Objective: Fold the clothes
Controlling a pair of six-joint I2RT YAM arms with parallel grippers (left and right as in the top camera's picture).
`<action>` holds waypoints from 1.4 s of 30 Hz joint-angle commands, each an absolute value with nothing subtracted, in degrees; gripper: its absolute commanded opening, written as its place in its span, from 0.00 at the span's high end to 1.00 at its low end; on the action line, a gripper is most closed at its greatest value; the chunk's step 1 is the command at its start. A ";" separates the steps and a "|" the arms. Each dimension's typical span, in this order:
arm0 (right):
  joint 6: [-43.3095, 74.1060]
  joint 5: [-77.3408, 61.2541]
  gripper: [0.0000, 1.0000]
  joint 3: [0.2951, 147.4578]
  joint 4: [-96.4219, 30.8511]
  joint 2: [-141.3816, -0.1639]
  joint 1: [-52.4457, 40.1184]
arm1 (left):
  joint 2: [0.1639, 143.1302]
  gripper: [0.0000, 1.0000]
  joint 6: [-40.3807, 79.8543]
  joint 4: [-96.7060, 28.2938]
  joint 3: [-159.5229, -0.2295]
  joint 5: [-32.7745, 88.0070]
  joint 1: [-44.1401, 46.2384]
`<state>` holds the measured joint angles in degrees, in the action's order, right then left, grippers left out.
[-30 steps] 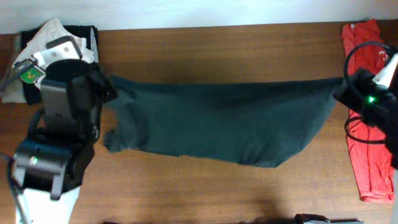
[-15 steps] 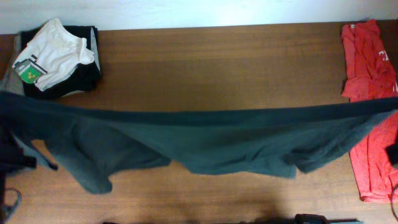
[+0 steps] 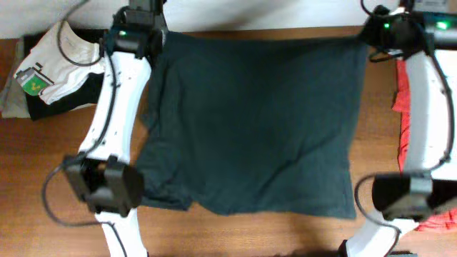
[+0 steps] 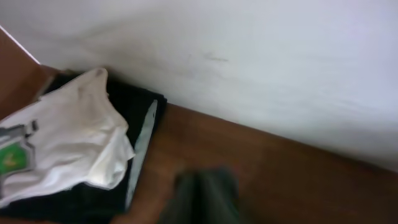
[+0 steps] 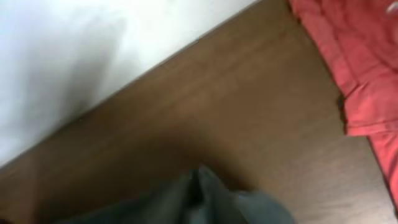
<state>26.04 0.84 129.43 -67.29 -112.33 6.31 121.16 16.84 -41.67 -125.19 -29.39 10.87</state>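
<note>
1. As laid out flat: dark shirt (image 3: 250, 121) on desk (image 3: 250, 235), just beside red shirt (image 5: 354, 68), far corners pinched in left fingers (image 3: 146, 23) and right fingers (image 3: 376, 32).
2. Soft, light, limp; best gripped at corners or hem.

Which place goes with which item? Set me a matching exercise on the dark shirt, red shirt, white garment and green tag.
1. dark shirt
2. red shirt
3. white garment
4. green tag

a. at the table's right edge
b. on the white garment
c. spread across the middle
d. atop a black pile, far left

Pairs: 1-c, 2-a, 3-d, 4-b
</note>
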 commanded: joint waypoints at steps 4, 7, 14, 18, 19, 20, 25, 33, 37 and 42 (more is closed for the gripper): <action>27.97 -2.22 0.01 130.08 -71.72 -118.02 5.96 | 126.32 0.01 16.36 -43.83 -125.80 -31.31 9.89; 27.92 -8.51 0.01 130.08 -76.01 -117.69 5.96 | 122.58 0.01 16.38 -50.85 -125.80 -30.41 11.38; 27.88 -11.40 0.01 130.08 -80.84 -117.69 5.96 | 113.95 0.01 16.40 -60.38 -125.80 -27.35 17.08; 27.90 -11.40 0.01 130.08 -80.82 -117.69 5.98 | 113.91 0.01 16.40 -64.64 -125.78 -24.36 18.76; 27.90 -11.40 0.01 130.08 -80.82 -117.69 6.00 | 113.91 0.01 16.40 -65.21 -125.78 -24.18 18.74; 27.90 -11.40 0.01 130.08 -80.82 -117.69 6.00 | 113.91 0.01 16.40 -65.43 -125.78 -24.21 18.74; 27.90 -11.40 0.01 130.08 -80.82 -117.69 6.00 | 113.91 0.01 16.40 -66.59 -125.78 -24.21 18.74; 27.90 -11.40 0.01 130.08 -80.82 -117.69 6.00 | 113.91 0.01 16.43 -68.23 -125.78 -21.80 18.74; 27.90 -11.40 0.01 130.08 -80.82 -117.69 6.02 | 113.93 0.01 16.43 -68.86 -125.78 -21.80 18.70; 27.90 -11.40 0.01 130.08 -80.82 -117.69 6.02 | 113.93 0.01 16.43 -69.25 -125.78 -21.80 18.70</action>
<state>27.29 -10.68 129.43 -80.79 -118.74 6.31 114.06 16.45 -69.04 -125.47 -22.44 18.74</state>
